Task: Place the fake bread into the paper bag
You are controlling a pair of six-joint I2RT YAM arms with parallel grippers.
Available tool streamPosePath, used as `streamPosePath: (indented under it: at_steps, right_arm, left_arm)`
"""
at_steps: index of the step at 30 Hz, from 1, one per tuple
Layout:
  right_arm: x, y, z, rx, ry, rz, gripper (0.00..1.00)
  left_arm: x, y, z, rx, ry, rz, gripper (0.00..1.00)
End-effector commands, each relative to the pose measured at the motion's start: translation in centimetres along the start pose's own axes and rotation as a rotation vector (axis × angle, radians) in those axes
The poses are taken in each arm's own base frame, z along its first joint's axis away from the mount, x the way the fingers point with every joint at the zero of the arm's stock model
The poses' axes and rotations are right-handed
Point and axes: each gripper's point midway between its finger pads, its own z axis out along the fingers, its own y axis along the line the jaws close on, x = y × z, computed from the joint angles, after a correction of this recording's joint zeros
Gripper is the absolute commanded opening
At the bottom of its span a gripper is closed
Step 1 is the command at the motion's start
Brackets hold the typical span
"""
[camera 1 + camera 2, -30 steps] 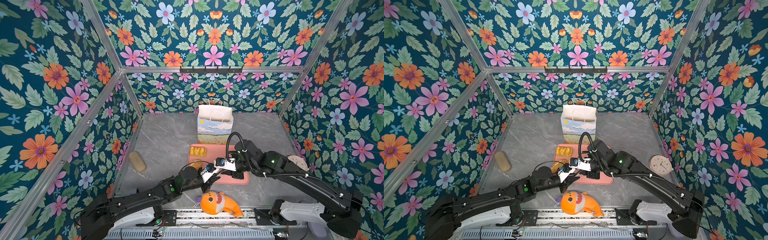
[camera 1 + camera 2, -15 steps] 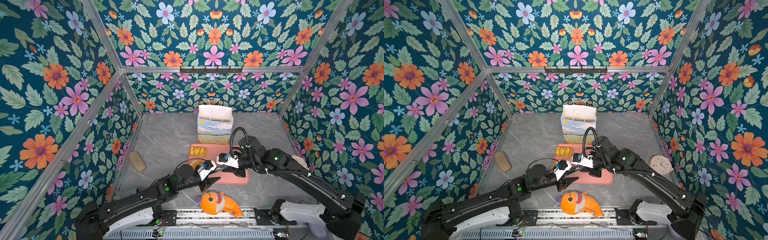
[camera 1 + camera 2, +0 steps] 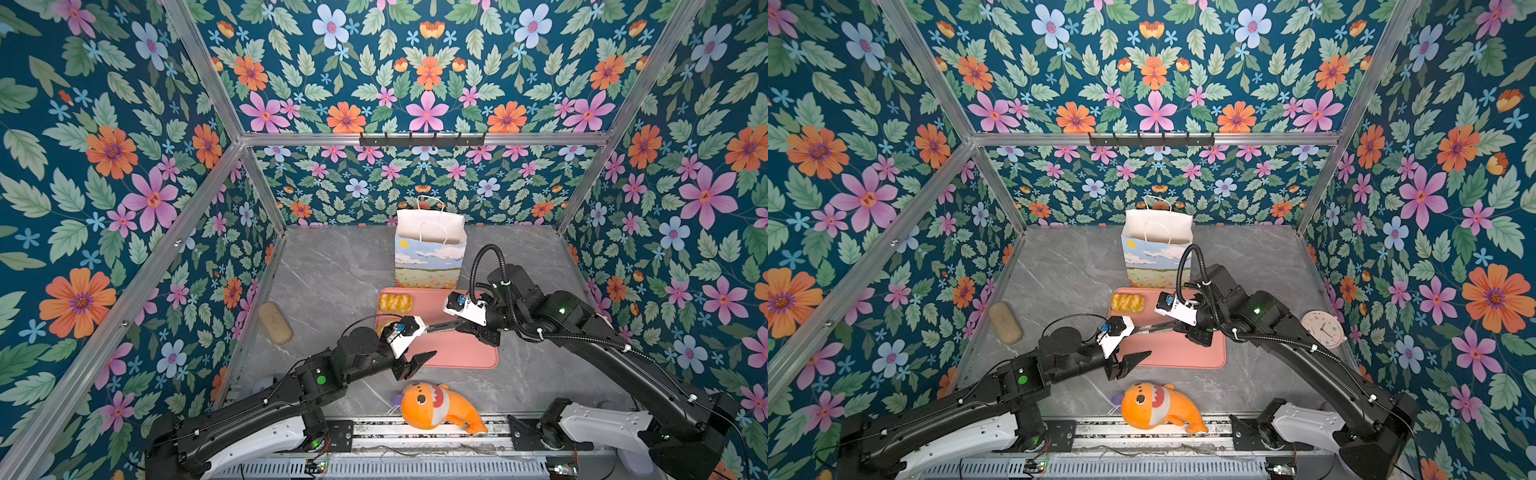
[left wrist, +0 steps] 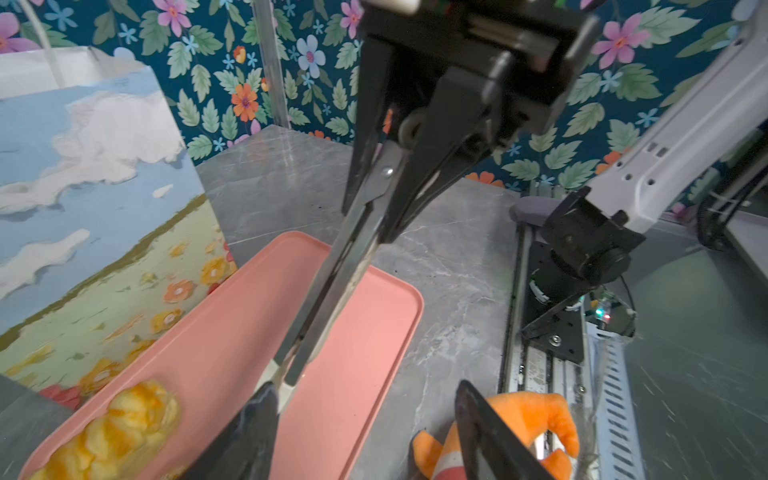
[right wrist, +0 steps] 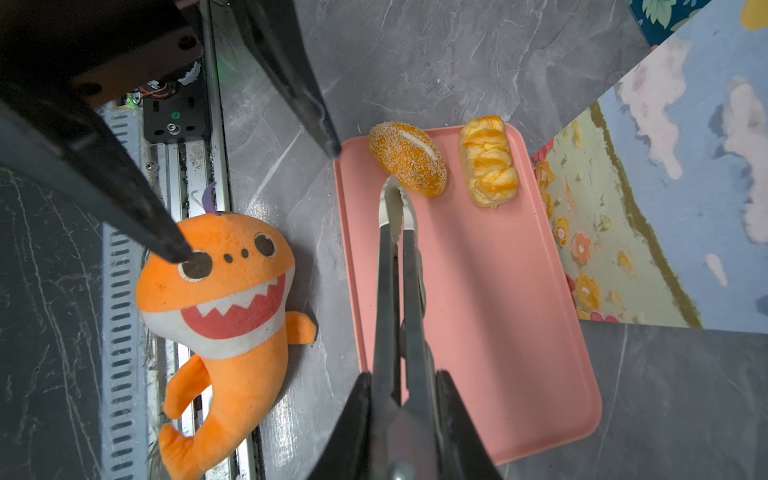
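The orange plush fish (image 3: pixel 432 405) lies at the bench's (image 3: pixel 332 270) front edge. Just past it your left hand (image 4: pixel 361 419) hangs spread wide, empty, at the pink tray's (image 3: pixel 465 353) near rim. Your right hand (image 5: pixel 401 415) clamps metal tongs (image 5: pixel 390 270), tips just beside the sesame roll (image 5: pixel 407 158); the braided bun (image 5: pixel 488 162) lies at the tray's far-left corner. The paper bag (image 3: pixel 430 257) stands upright behind the tray.

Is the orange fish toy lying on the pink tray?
No, the orange fish toy lies on the grey table beside the pink tray, not on it.
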Motion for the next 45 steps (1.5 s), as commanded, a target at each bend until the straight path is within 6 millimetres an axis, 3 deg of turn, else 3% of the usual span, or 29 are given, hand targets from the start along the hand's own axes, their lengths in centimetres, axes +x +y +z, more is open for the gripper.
streamPosePath:
  at_steps: [1,6,11,18,21,25,29,36,40,45]
  right_arm:
    - [-0.6,0.6,-0.7,-0.023,-0.028,0.011,0.16]
    - [-1.3,2.1,-1.7,-0.081,-0.093,0.002,0.16]
    - [-1.8,2.9,-2.6,-0.100,-0.143,-0.014,0.17]
    - [-2.0,2.8,-3.1,-0.077,-0.161,-0.014,0.18]
    - [-1.6,2.6,-2.9,-0.068,-0.140,-0.006,0.18]
    - [-1.3,2.4,-2.8,-0.057,-0.126,-0.004,0.18]
    - [-1.4,2.2,-2.8,-0.048,-0.124,-0.007,0.18]
    - [-2.1,2.3,-3.3,-0.043,-0.158,-0.021,0.18]
    - [-2.4,2.5,-3.8,-0.044,-0.182,-0.027,0.18]
    - [-2.7,2.7,-4.0,-0.053,-0.203,-0.023,0.19]
  left_arm:
    - [1.1,1.8,0.2,-0.103,0.034,0.139,0.74]
    - [1.4,1.7,1.2,0.008,0.108,0.128,0.77]
    - [1.5,2.0,1.8,0.185,0.130,0.019,0.63]
    - [1.8,0.2,2.9,0.331,0.148,0.005,0.61]
    - [1.8,0.9,3.0,0.295,0.146,0.008,0.60]
    - [0.9,1.8,2.0,0.251,0.100,0.022,0.64]
    - [0.2,0.8,0.9,0.290,0.052,0.043,0.72]
    - [2.0,0.1,2.5,0.370,0.114,0.022,0.73]
    - [2.2,0.3,3.3,0.382,0.132,0.035,0.63]
    - [2.1,0.7,3.6,0.366,0.127,0.062,0.43]
